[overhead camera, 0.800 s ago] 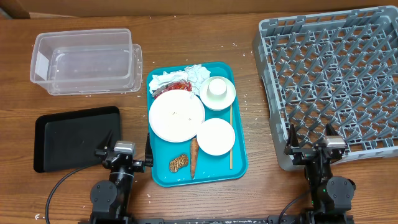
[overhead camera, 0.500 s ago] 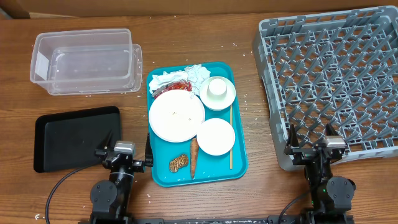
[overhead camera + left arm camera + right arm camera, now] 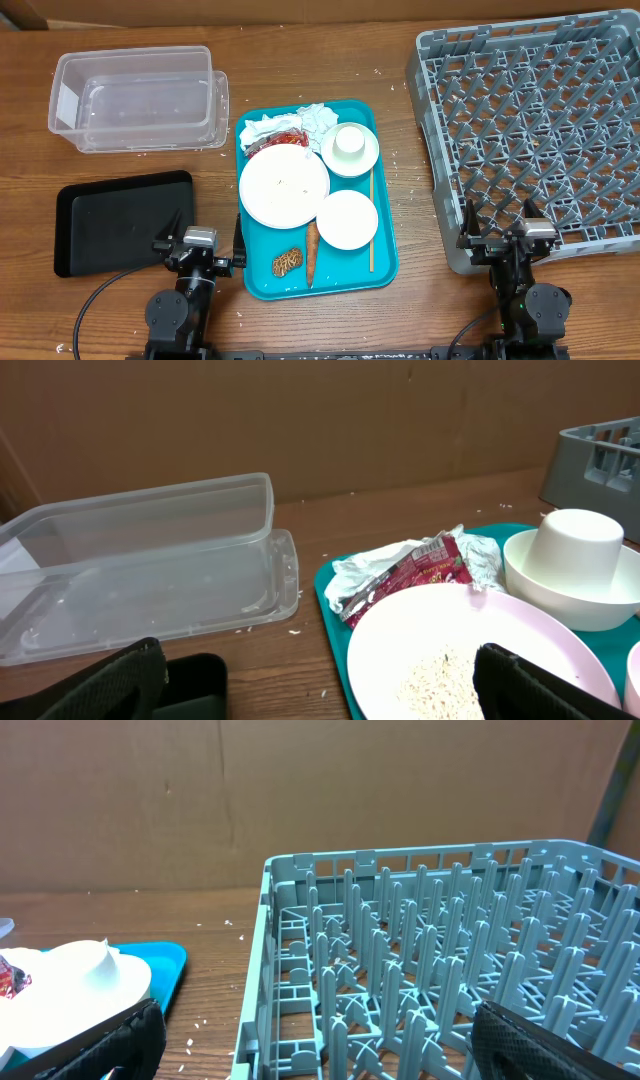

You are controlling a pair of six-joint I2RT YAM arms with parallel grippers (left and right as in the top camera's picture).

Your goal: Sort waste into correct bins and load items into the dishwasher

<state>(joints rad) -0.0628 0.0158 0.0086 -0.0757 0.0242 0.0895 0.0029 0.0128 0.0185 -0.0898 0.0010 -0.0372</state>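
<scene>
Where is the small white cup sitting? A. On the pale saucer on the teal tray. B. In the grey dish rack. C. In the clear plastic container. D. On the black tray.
A: the overhead view shows the small white cup resting on the pale saucer, which sits at the far right of the teal tray.

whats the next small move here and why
Probably swing the left pincer to its right, over the brown food bit at the near end of the teal tray. That pincer stands open and holds nothing, the food bit looks like the waste closest to it, and the black tray for waste lies just on its other side.
</scene>
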